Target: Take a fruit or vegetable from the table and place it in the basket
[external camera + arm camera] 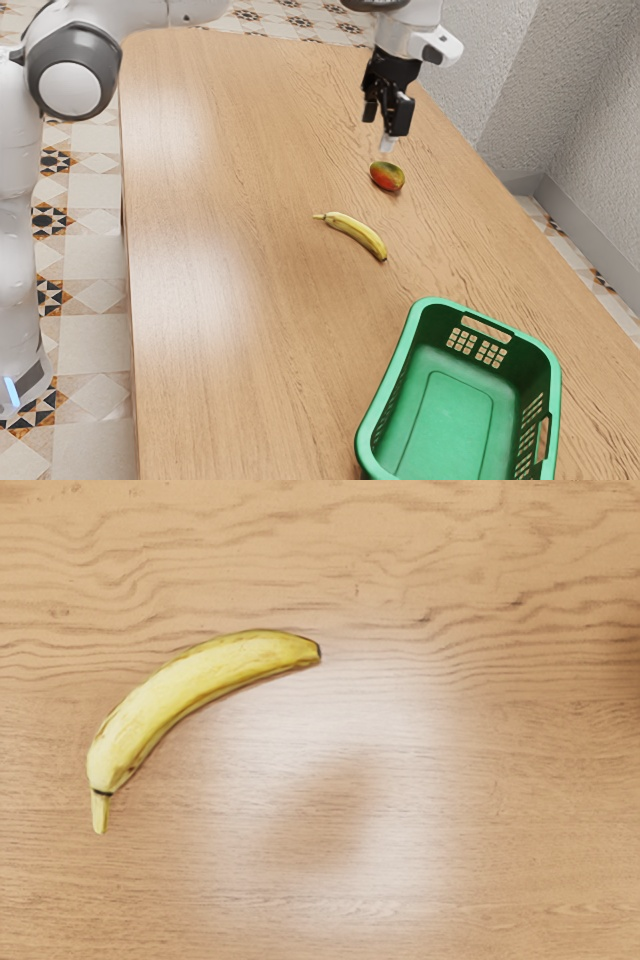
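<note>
Gripper: raised above the desk, its two fingers spread apart; you have nothing pinched between them.
Banana: flat on the desk, between the mango and the basket, its stem pointing to the exterior view's left; your wrist view shows its whole yellow curve.
Mango: red and green, resting on the desk near the banana, apart from it; you see it just below the gripper in the exterior view.
Basket: green plastic, upright on the desk, with slotted sides; both fruits lie outside it.
</note>
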Tool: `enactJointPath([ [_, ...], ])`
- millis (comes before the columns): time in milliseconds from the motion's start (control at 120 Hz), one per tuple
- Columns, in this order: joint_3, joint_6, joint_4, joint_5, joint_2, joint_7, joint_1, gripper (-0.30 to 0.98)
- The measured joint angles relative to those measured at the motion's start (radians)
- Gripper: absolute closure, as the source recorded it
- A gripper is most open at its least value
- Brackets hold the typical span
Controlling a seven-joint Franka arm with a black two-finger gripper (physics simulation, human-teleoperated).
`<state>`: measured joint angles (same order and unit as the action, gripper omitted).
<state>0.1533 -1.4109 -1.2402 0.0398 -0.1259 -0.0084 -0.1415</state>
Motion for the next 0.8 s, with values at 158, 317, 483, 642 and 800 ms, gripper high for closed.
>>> enactJointPath([
  [158, -0.007, -0.015, 0.005, 0.007, 0.002, 0.016, -0.008, 0.0],
  [317, -0.008, -0.019, -0.001, 0.031, 0.005, 0.164, -0.019, 0.0],
  [483, -0.009, -0.029, -0.077, 0.064, 0.008, 0.399, -0.053, 0.0],
  [642, -0.012, -0.102, -0.223, 0.12, 0.061, 0.628, -0.048, 0.0],
  [800, -0.025, -0.174, -0.311, 0.155, 0.069, 0.845, -0.052, 0.0],
])
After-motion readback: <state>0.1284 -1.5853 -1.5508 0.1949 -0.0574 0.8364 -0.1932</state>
